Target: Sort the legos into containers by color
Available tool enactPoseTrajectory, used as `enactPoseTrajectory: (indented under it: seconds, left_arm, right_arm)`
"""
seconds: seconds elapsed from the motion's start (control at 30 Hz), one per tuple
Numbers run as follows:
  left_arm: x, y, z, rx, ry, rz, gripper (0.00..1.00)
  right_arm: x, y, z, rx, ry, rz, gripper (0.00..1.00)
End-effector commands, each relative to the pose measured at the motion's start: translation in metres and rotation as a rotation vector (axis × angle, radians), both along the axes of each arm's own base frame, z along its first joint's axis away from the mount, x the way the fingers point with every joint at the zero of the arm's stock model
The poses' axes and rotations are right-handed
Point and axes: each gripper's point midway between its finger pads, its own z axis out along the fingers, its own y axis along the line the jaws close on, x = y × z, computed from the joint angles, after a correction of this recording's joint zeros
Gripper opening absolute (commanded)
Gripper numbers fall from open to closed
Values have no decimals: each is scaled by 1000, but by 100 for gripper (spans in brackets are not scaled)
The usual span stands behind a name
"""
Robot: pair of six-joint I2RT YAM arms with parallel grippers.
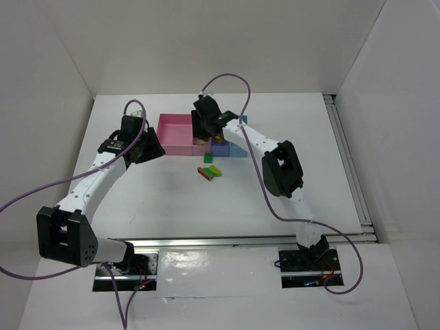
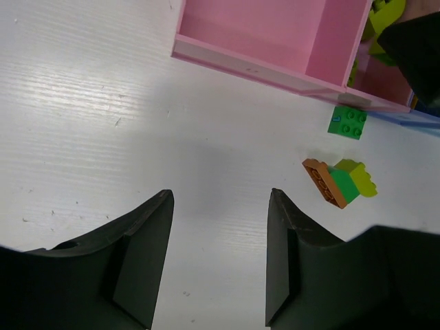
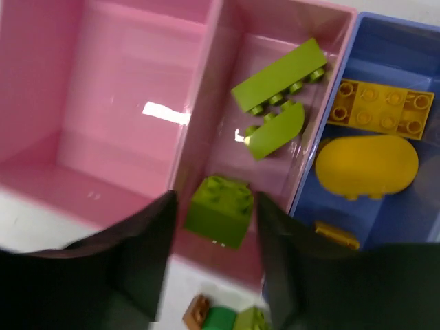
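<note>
Right tool [image 3: 216, 203] is held over narrow pink bin [image 3: 206, 130], yellow-green brick [image 3: 221, 207] between its fingers; whether it is gripped or loose cannot be told. Release is best made well inside the near wall, beside two yellow-green bricks [image 3: 278, 96]. Left tool [image 2: 220, 199] is part open, empty, above bench [image 2: 103, 103].

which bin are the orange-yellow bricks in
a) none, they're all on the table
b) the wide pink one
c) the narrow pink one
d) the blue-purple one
d: in the right wrist view the orange-yellow bricks lie inside the blue-purple bin, while the narrow pink bin beside it holds only yellow-green bricks.
</note>
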Motion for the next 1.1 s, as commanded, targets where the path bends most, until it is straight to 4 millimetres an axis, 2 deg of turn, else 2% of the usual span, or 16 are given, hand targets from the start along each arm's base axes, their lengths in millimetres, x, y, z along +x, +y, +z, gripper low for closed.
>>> enactPoseTrajectory:
  seconds: [0.0,0.03,0.13,0.2,0.23,0.27,0.3,0.33,0.4,0.43,0.47,0.57,0.63,0.67,0.83,1.07]
  left_arm:
    - [2,3,17,-13,-47,12,60]
    - [1,7,15,-11,-38,22,60]
    - [-2,8,15,-11,-38,22,60]
    - [-4,8,10,-10,-28,22,60]
    - [-4,8,13,-11,-37,22,60]
    - [-6,8,9,-9,-26,22,60]
    - [-6,8,9,-9,-26,22,60]
    - [-7,7,9,-16,-25,16,60]
    - [-5,6,11,-24,-34,23,60]
    - [-7,7,7,-22,-25,23,60]
    - [-7,7,7,-22,-25,23,60]
    - [-6,5,2,-28,-14,16,60]
    - [-7,3,2,-41,-12,16,60]
    - [-5,-1,3,-43,-21,7,60]
    - [-8,-6,0,-55,-10,-3,59]
    - [-9,-9,-2,-62,-8,-22,50]
  right_arm:
    - [26,-8,6,3,-20,-46,64]
    - [33,-10,22,22,-45,-55,73]
    - [27,-15,37,28,-64,-50,75]
    - [17,-18,72,60,-129,-41,71]
    - [7,-16,77,64,-132,-29,69]
    - [-7,-21,58,35,-105,-24,65]
    - [-17,-29,81,59,-134,-25,62]
    - [-35,-37,56,21,-87,-15,60]
    - [-55,-41,51,28,-75,10,44]
    - [-64,-48,65,47,-99,10,37]
    - [-83,-54,41,17,-52,30,29]
    - [-105,-62,16,-2,22,65,16]
    - [-120,-63,-6,-45,77,113,18]
    - [-124,-65,-11,-55,88,129,30]
    - [-137,-56,-35,-118,123,256,59]
    - [-121,-38,-33,-58,118,205,61]
